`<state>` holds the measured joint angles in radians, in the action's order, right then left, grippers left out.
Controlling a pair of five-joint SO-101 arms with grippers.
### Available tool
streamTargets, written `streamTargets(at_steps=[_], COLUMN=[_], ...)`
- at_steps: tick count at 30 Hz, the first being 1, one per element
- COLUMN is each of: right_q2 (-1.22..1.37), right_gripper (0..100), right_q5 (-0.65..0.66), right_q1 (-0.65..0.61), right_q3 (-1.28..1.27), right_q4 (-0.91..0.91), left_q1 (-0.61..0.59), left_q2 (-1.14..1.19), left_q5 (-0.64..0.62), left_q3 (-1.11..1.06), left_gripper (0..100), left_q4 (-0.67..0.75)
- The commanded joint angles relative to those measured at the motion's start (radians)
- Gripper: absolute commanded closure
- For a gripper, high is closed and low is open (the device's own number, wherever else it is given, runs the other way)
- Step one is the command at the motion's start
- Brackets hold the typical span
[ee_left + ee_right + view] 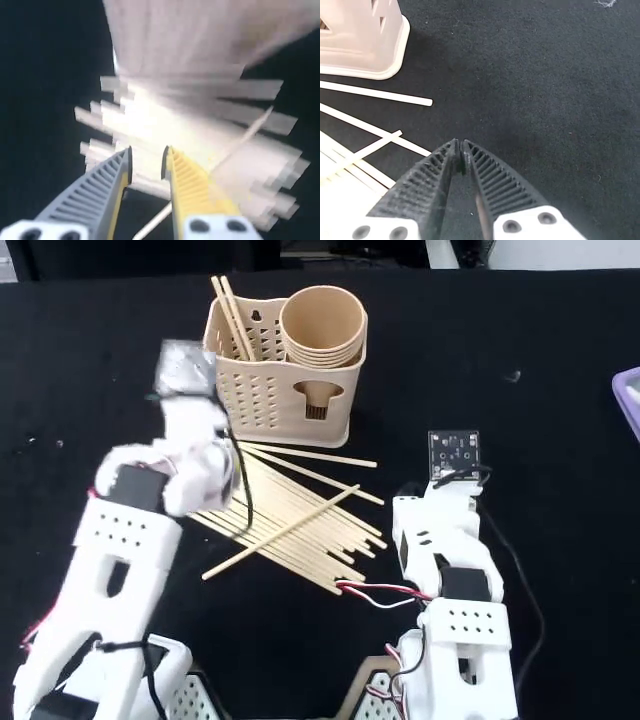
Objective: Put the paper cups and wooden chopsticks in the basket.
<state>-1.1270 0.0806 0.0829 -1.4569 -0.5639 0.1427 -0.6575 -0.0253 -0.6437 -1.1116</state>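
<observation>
1. Many wooden chopsticks [300,512] lie crossed in a heap on the worktop [540,370], between my arms, just in front of the basket [262,390]. Two more sticks [232,312] stand in its L bay; the paper cups [322,325] are stacked in the R bay.
2. L fingers [107,182] are slightly spread, hovering over the heap's L end w/ nothing pinched. R fingers [495,185] are pressed together, empty, over bare worktop.
3. Risk: the heap is interlocked, so a pinch near the ends prob. drags neighbours, or one stick pivots & drops.
4. Risk: a long stick could catch the basket rim & tip it.
5. Writing: none legible.
</observation>
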Motion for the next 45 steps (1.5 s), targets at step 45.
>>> streamTargets(at_steps=[45], right_q2=[-0.025], right_gripper=[98.7], right_q5=[-0.005], right_q1=[0.014], right_q3=[0.002], right_q4=[0.017], left_q1=[0.094], left_q2=[-0.012], left_q5=[0.529], left_q3=[-0.326], left_gripper=[84], left_q4=[0.15])
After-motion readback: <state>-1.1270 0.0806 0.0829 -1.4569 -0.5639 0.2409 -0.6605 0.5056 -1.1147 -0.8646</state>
